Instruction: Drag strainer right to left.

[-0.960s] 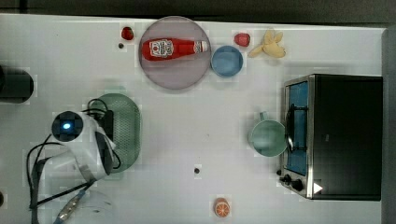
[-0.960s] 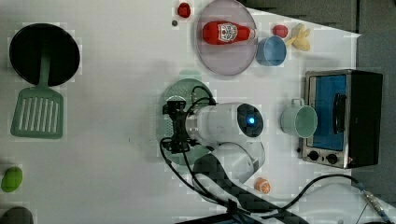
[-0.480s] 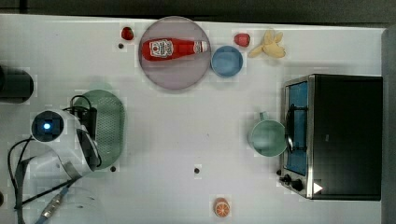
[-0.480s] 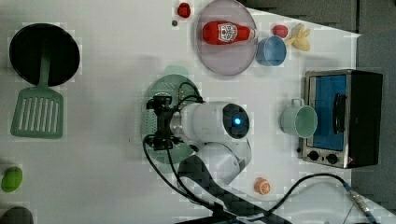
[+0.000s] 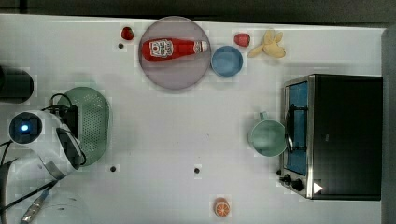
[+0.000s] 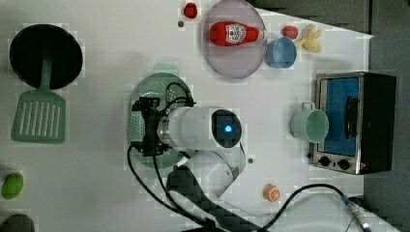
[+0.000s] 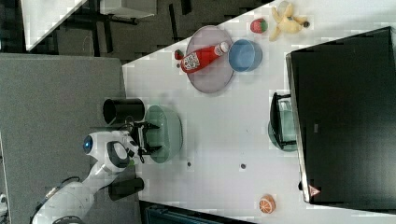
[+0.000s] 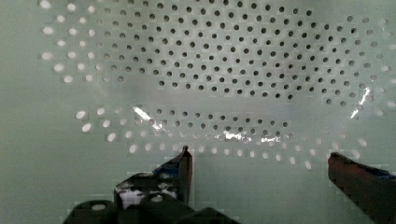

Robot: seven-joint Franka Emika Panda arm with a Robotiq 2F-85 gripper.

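The gripper (image 8: 259, 161) stands wide open inside the strainer (image 8: 196, 70), its two dark fingertips (image 8: 184, 163) spread apart over the perforated bottom with nothing between them. The strainer (image 5: 93, 123) lies at the top view's left end of the white bench (image 5: 187, 135), partly under the white arm (image 5: 42, 140). In the left view the gripper (image 6: 147, 126) sits over the strainer (image 6: 154, 92) near the bench's middle.

Just beyond the strainer, in the left view, a green slotted spatula (image 6: 38, 118) stands with its handle down in a black cup (image 6: 46, 55); a green fruit (image 6: 12, 185) sits nearer the left view's lower left corner. In the right view a black cup (image 7: 122, 111) stands just beside the strainer (image 7: 166, 130).

Farther along the bench, in the top view: a plate (image 5: 175, 77) bearing a red ketchup bottle (image 5: 173, 48), a blue bowl (image 5: 227, 60) touching its rim, two small red fruits (image 5: 127, 33) (image 5: 241, 39), a banana (image 5: 268, 46), an orange half (image 5: 221, 207), a green mug (image 5: 267, 137) against a toaster oven (image 5: 336, 135).

Beyond the bench's edge, the right view shows grey floor (image 7: 56, 93) and dark furniture legs.
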